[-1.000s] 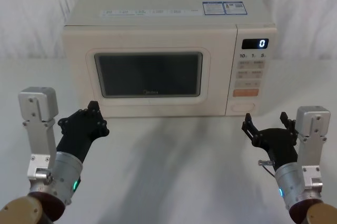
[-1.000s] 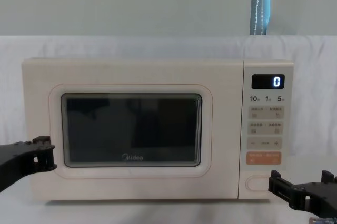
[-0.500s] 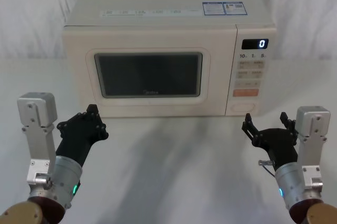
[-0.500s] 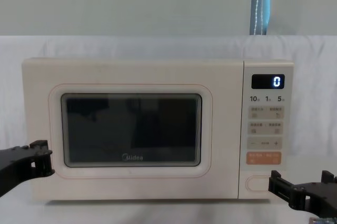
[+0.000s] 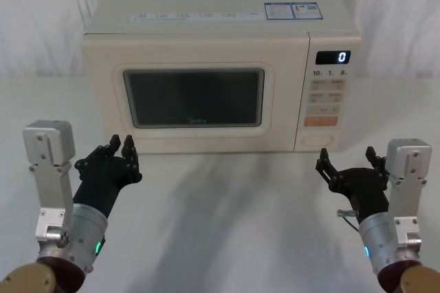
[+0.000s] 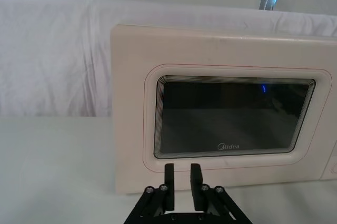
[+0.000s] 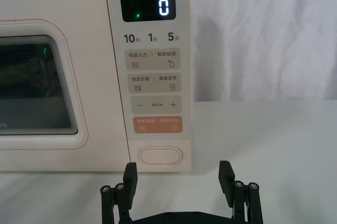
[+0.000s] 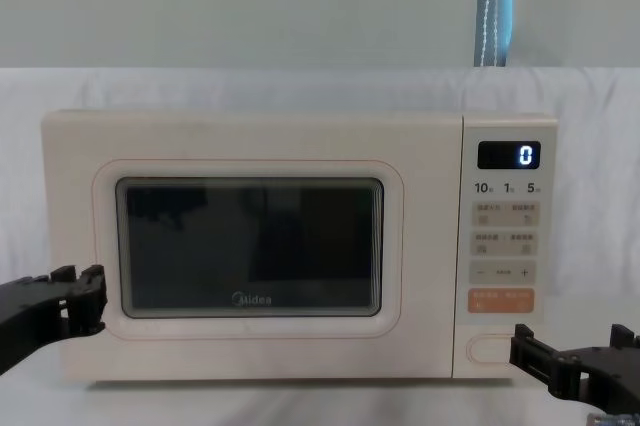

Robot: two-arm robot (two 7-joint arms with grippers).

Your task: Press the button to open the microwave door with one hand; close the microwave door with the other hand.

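The cream microwave [image 5: 206, 31] stands at the back of the table with its door [image 5: 196, 140] closed flush; the door [image 6: 131, 103] faces the left wrist camera. The wide oval button [image 5: 315, 137] sits at the bottom of the control panel, below the orange key, and is plain in the right wrist view [image 7: 160, 156]. My right gripper [image 5: 346, 155] hovers wide open a short way in front of the button [image 8: 487, 348], touching nothing. My left gripper [image 5: 122, 144] hangs before the door's lower left corner, apart from it, its fingers [image 6: 169, 179] only narrowly parted and empty.
A white cloth covers the table [image 5: 227, 210] and drapes the wall behind. Bare tabletop lies between the two arms in front of the oven. The display [image 7: 148, 8] shows a blue "0".
My left gripper has drawn back and down a little from the door's lower left corner, and its two fingertips now show apart. The right gripper and the door have stayed still.
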